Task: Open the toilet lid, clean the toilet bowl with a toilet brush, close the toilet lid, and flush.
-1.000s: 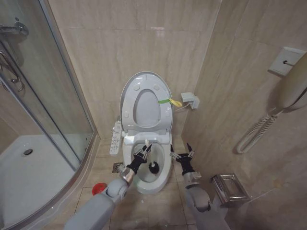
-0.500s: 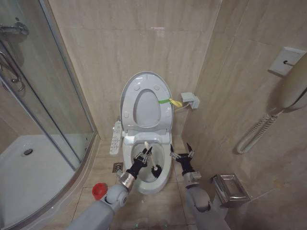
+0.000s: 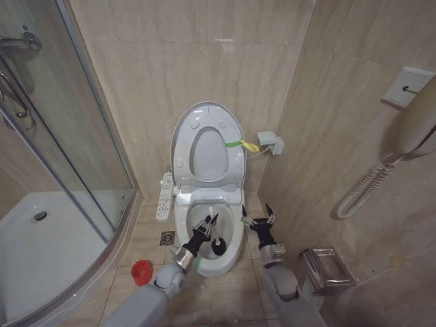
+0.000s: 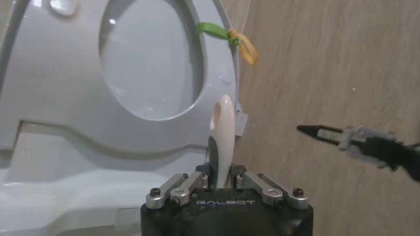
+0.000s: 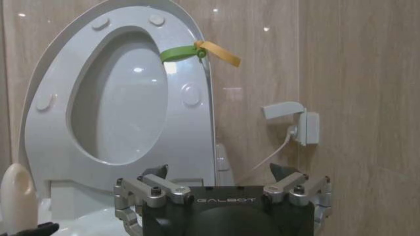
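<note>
Inside the toilet bowl (image 3: 204, 262), the toilet brush (image 3: 214, 235) tilts bristles-down, held by the left gripper (image 3: 206, 225).

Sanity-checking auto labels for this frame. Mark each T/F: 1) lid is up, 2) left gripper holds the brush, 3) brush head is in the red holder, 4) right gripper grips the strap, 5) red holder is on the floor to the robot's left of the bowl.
1) The toilet lid stands upright against the wall. True.
2) The left gripper is shut on the toilet brush handle. True.
3) The brush head sits in the red holder. False: the black head is down inside the toilet bowl.
4) The right gripper grips the green-yellow strap. False: it is open, beside the bowl's rim, holding nothing.
5) The red holder stands on the floor to the robot's left of the bowl. True.
</note>
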